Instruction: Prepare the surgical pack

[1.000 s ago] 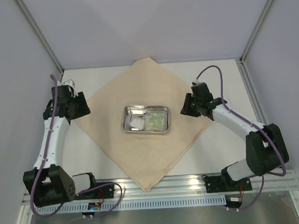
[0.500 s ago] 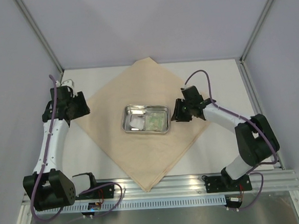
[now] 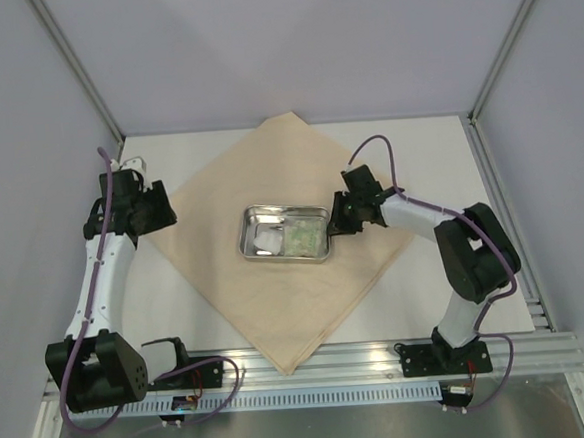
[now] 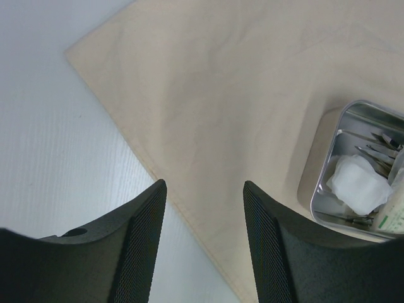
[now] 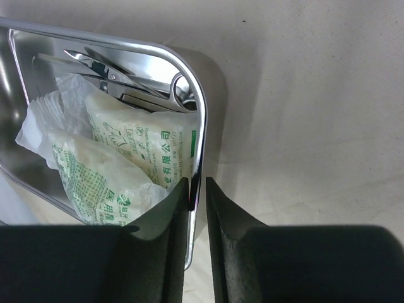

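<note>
I see bright, even, diffuse light from above, only a soft shadow beside the steel tray [image 5: 201,126], glare streaking its rim, and crisp focus in every view.

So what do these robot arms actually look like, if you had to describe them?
The left arm and right arm are white tubes joined by chunky black joints, each trailing a purple cable. Each ends in a black two-finger claw: the left gripper has finely gridded finger pads, the right gripper looks matte and textured too. No markings show.
</note>
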Available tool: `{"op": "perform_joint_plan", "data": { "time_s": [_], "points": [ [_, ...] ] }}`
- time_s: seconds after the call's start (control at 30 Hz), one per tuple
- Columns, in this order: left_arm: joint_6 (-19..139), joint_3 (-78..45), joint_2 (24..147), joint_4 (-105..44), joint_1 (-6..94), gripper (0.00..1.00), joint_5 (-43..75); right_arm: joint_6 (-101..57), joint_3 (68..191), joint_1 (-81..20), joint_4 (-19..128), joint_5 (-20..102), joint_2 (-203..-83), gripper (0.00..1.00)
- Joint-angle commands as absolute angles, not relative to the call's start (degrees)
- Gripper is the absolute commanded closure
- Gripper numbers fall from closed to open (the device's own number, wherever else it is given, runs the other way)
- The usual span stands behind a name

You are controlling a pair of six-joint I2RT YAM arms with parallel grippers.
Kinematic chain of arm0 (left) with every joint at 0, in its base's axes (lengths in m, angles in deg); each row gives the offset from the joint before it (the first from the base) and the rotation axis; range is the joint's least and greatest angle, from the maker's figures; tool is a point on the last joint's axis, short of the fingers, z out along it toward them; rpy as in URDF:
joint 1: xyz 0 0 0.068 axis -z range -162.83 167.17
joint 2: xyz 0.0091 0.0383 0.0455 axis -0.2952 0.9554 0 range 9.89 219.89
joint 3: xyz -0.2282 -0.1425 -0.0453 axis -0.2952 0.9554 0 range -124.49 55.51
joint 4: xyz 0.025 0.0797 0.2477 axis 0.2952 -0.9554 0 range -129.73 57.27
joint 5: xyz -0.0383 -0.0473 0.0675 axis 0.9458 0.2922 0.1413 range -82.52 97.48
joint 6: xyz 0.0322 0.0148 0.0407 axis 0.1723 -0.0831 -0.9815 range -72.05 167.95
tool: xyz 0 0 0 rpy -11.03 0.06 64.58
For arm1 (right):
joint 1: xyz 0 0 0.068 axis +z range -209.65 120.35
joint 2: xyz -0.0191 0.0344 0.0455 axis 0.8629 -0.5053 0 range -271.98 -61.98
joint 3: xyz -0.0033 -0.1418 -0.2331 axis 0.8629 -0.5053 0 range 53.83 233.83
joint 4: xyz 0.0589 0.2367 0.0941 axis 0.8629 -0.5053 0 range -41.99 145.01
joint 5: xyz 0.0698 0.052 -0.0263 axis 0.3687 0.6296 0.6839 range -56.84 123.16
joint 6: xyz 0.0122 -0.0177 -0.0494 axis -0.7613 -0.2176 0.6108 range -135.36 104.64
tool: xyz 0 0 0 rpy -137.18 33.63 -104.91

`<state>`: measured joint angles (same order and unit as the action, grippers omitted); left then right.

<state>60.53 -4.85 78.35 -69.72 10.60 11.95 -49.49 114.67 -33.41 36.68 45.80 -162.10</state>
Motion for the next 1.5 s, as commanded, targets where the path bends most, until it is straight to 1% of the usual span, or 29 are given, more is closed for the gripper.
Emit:
{"op": "perform_joint_plan", "data": {
  "time_s": [0.0,0.13,0.37,0.47,0.5,0.57,0.6,0.67,0.7,0.77,0.8,0.83,0.9,0.93,0.97,1.0,1.07,1.1,1.2,1.27,1.47],
  "points": [
    [59.29,-4.7,77.21,-67.89,10.14,0.39,12.76,-49.9,115.18,-32.23,38.39,45.64,-162.44,0.83],
    [59.38,-4.61,77.12,-68.06,10.23,0.39,12.49,-49.99,114.74,-30.38,38.74,45.29,-162.53,0.89],
    [59.29,-4.61,76.6,-68.06,10.14,0.38,12.23,-50.35,113.6,-29.5,38.83,44.32,-161.74,0.9],
    [59.46,-4.7,76.95,-68.15,10.14,0.37,12.32,-49.03,115.95,-29.5,35.78,42.74,-162.44,0.84],
    [59.38,-4.7,76.95,-68.24,10.14,0.37,12.23,-48.94,116.49,-29.5,34.97,42.91,-162.44,0.74],
    [59.29,-4.7,76.95,-68.33,10.23,0.37,12.32,-48.85,117.02,-29.5,32.7,42.22,-161.48,0.66],
    [58.94,-4.87,76.95,-68.33,10.14,0.37,12.32,-49.02,116.59,-29.5,32.25,40.47,-158.69,0.61],
    [58.41,-5.22,76.86,-68.68,10.23,0.38,12.23,-48.68,116.23,-29.5,30.23,38.18,-154.11,0.54],
    [57.71,-5.75,76.86,-68.85,10.14,0.38,12.23,-48.24,116.93,-29.24,28.74,35.56,-149.22,0.5],
    [56.31,-6.71,76.77,-69.99,10.22,0.37,12.32,-46.92,117.81,-27.66,22.68,30.55,-145.06,0.46],
    [55.52,-7.85,76.6,-70.61,10.23,0.37,12.49,-44.82,117.47,-24.17,20.83,26.52,-141.04,0.42],
    [53.77,-8.38,76.33,-71.31,10.14,0.37,12.14,-44.28,116.94,-21.53,17.16,23.78,-139.61,0.4],
    [51.65,-9.96,75.55,-73.77,10.14,0.37,11.44,-44.54,114.84,-15.03,14.85,18.25,-136.7,0.36],
    [49.38,-10.41,74.5,-74.73,10.14,0.36,10.83,-45.41,111.87,-7.43,14.49,17.17,-135.04,0.35],
    [48.22,-10.76,74.05,-77.18,10.22,0.36,10.39,-46.46,110.71,-3.52,14.57,16.21,-134.76,0.34],
    [47.95,-11.37,72.92,-78.6,10.14,0.36,10.21,-48.56,109.74,3.82,15.01,14.72,-134.76,0.32],
    [44.45,-11.56,71.68,-82.54,10.22,0.35,10.12,-50.07,108.76,10.28,16.06,12.43,-136.07,0.3],
    [43.48,-11.47,70.89,-83.78,10.23,0.34,10.47,-50.69,108.59,15.8,17.03,10.76,-136.94,0.3],
    [41.8,-11.11,68.69,-88.7,10.14,0.33,12.58,-51.75,109.11,23.12,20.81,9.35,-141.95,0.3],
    [41.27,-11.2,68.25,-91.95,10.14,0.32,14.24,-51.31,110.86,25.86,22.92,7.94,-146.42,0.3],
    [41.8,-9.8,66.05,-93.82,10.22,0.32,15.22,-49.73,113.67,29.56,29.42,9.86,-154.79,0.32]
  ]
}}
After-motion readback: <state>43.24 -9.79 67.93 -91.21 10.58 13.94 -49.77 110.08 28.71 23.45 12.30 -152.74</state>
